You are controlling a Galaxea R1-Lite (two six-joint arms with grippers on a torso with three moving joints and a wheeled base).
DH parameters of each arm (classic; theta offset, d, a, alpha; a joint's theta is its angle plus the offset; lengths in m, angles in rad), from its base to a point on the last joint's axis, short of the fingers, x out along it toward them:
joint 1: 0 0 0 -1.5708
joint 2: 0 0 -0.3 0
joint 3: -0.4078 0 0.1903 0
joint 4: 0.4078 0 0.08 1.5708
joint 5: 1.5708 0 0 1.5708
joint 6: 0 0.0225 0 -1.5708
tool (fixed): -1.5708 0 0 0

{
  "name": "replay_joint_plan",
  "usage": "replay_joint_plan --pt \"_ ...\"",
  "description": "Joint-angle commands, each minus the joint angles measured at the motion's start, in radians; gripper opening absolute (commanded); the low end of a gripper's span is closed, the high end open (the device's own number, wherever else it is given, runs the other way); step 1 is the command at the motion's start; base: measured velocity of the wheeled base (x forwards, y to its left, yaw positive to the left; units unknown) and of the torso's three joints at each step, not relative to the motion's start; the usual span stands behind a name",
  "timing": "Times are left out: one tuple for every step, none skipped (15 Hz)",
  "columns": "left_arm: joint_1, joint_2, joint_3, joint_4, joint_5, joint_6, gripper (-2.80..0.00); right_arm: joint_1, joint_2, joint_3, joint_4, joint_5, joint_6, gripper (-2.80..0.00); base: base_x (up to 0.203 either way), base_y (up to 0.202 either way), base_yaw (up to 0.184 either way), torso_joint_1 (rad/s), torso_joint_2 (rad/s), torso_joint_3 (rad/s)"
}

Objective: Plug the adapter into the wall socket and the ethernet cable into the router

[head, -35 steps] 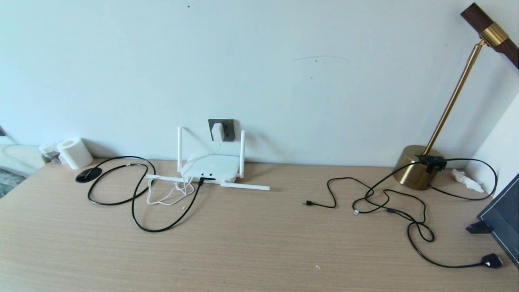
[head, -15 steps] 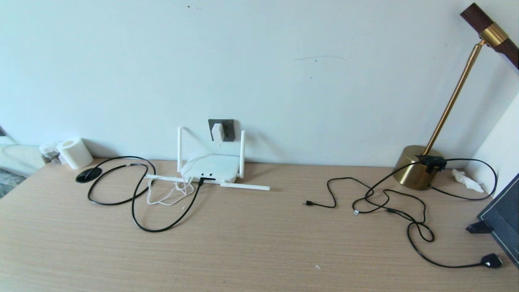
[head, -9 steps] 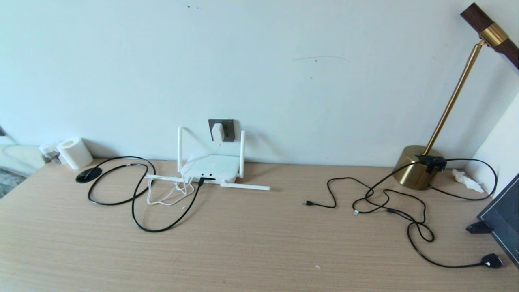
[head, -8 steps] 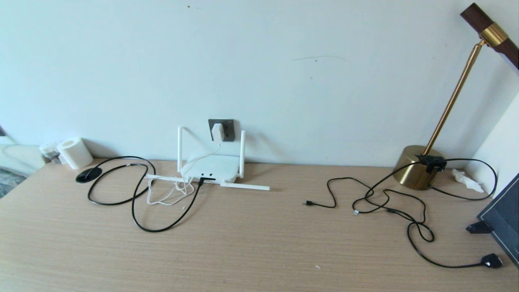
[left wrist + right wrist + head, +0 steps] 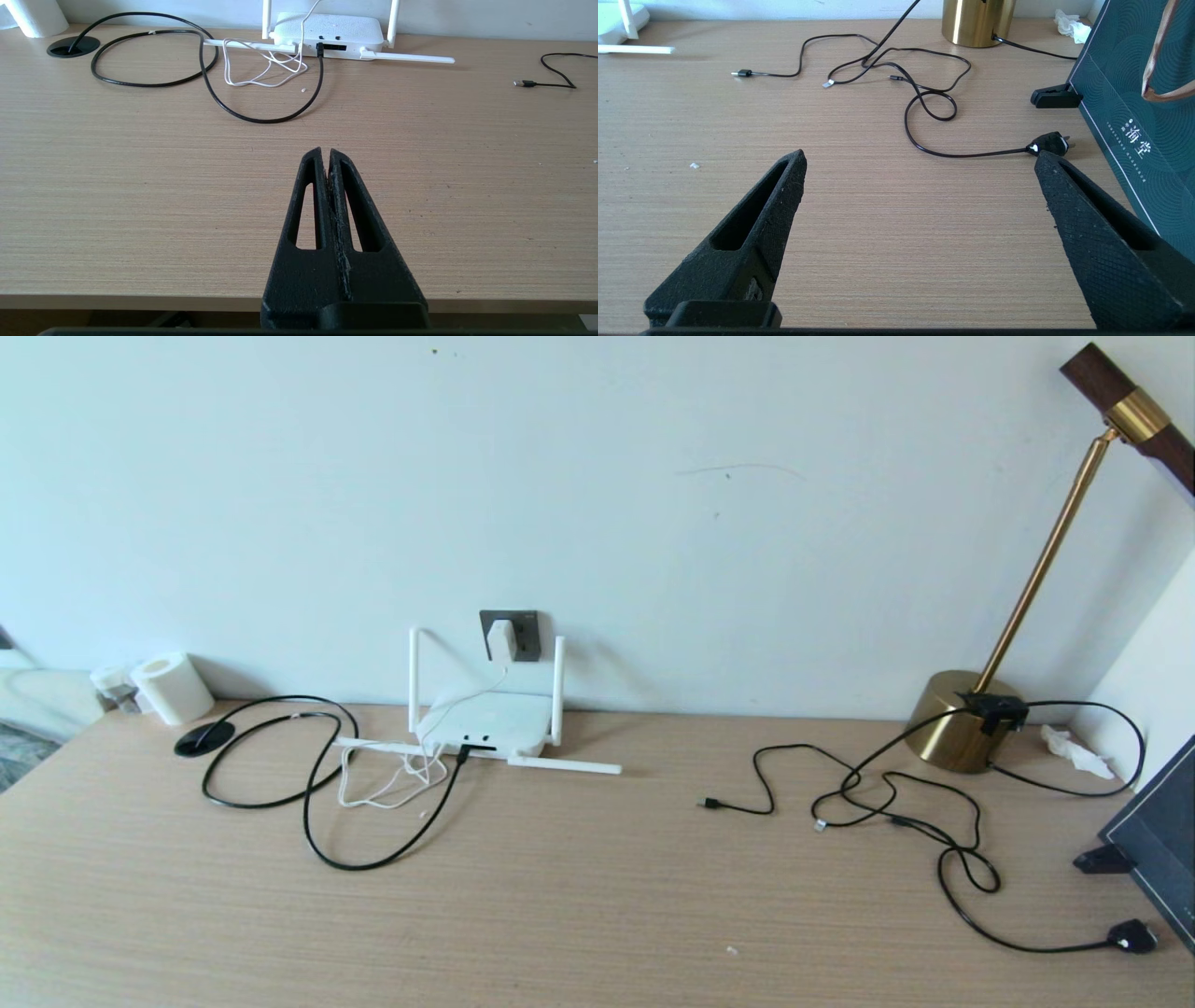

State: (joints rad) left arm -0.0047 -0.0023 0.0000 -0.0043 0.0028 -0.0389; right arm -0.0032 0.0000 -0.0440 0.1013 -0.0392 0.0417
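Head view: adapter (image 5: 500,640) sits in the socket (image 5: 511,635), directly above the router (image 5: 485,723); ethernet cable (image 5: 373,859) runs into the router's front edge. Both plugs look seated, so the step in hand appears to be retreat; any further move should stay clear of the cable loop. Left gripper (image 5: 327,156) pressed together, well in front of the router. Right gripper (image 5: 920,161) spread wide, empty. Desk (image 5: 597,915) is pale wood against a plain white wall; brass lamp (image 5: 962,733) far right of the router.

Pretty bright, even daylight all round, shadows soft; a bit of glare on the brass lamp base (image 5: 955,733), everything sharp, slight wide-angle bend at edges.
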Motion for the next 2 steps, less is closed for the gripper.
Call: replay_joint_plan --pt "0.000 0.001 0.002 0.000 0.000 0.001 -2.80 0.000 0.000 -0.002 0.003 0.001 -0.006 0.00 0.000 0.000 0.000 0.000 0.00 0.000" --pt "0.000 0.001 0.002 0.000 0.000 0.000 -2.80 0.000 0.000 0.000 0.002 0.002 -0.012 0.00 0.000 0.000 0.000 0.000 0.00 0.000"
